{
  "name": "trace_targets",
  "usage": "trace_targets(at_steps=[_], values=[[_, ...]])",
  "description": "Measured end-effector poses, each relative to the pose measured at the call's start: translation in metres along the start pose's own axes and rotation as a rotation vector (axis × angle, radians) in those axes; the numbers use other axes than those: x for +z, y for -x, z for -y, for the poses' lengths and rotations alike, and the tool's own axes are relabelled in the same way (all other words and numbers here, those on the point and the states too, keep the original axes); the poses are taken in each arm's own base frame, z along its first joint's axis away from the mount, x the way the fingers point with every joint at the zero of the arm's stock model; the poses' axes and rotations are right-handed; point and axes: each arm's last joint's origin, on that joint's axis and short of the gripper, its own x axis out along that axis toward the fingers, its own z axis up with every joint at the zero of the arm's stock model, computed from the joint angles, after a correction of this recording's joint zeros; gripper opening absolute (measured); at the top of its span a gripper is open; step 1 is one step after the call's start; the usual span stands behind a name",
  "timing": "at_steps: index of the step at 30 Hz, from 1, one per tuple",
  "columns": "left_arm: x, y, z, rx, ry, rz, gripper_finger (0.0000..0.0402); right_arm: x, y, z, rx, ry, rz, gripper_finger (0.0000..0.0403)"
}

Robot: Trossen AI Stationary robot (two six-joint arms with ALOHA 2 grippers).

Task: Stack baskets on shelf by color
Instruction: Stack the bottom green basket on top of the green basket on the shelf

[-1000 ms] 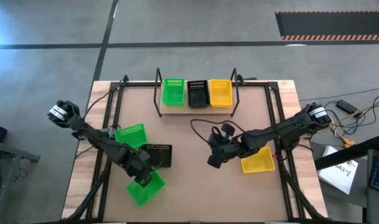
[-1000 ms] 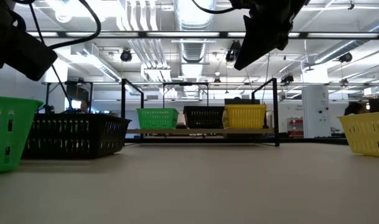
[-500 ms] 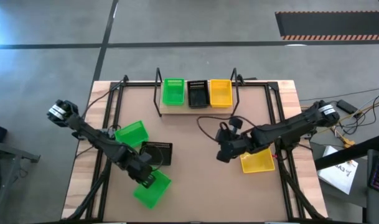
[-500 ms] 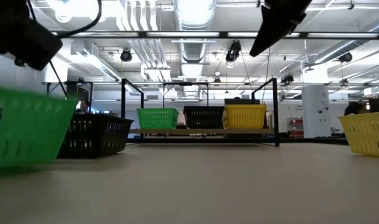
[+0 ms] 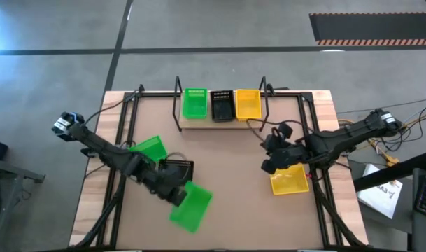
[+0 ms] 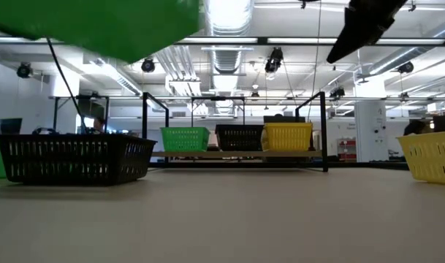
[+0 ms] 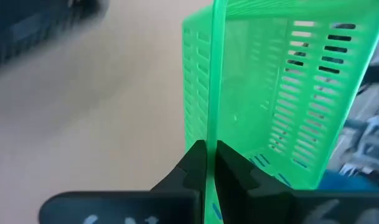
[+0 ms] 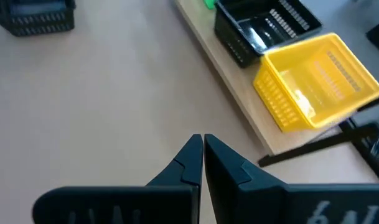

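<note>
The shelf (image 5: 199, 124) at the table's far middle carries a green basket (image 5: 194, 102), a black one (image 5: 222, 105) and a yellow one (image 5: 248, 103) side by side. My left gripper (image 5: 176, 196), near the front left, is shut on a second green basket (image 5: 193, 206), which hangs high in the low view (image 6: 98, 25). Another green basket (image 5: 148, 150) and a black basket (image 5: 178, 170) rest bottom down on the table beside that arm. My right gripper (image 5: 269, 166) hovers shut and holds nothing, just left of a yellow basket (image 5: 291, 181) standing on the table. My left gripper pinches one side wall of the green basket at its rim (image 7: 210, 134), with one finger inside the basket and one outside. The basket is lifted clear of the table and hangs tilted out beyond the fingers.
Black wire frames (image 5: 176, 105) stand at both ends of the shelf. Cables (image 5: 230, 140) loop over the table's middle. Bare tabletop lies between the two arms and in front of the shelf (image 5: 223, 189).
My left gripper has risen and gone toward the table's right edge with the green basket, which has left the tabletop and tilted. My right gripper has drawn back toward the right edge, nearer the yellow basket on the table, still shut.
</note>
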Motion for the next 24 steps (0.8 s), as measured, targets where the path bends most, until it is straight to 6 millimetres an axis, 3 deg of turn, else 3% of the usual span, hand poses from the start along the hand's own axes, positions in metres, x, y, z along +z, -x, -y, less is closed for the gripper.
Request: trace_targets(at_steps=[4, 9, 14, 19, 24], values=[[0.04, 0.017, 0.014, -0.055, -0.022, 0.133, 0.0001, -0.005, 0.008, 0.01, 0.02, -0.078, 0.029, 0.0009], [0.109, 0.048, 0.009, -0.017, -0.078, 0.345, 0.0, -0.006, 0.016, 0.015, 0.041, -0.141, 0.057, 0.0009], [0.176, 0.097, -0.011, 0.095, -0.126, 0.532, 0.0, 0.002, 0.019, 0.013, 0.052, -0.169, 0.074, 0.0009], [0.223, 0.143, -0.036, 0.242, -0.115, 0.637, 0.0, 0.011, 0.016, 0.006, 0.043, -0.155, 0.08, 0.0009], [0.258, 0.162, -0.056, 0.363, -0.065, 0.604, 0.0, 0.018, 0.009, -0.003, 0.002, -0.142, 0.081, 0.0009]])
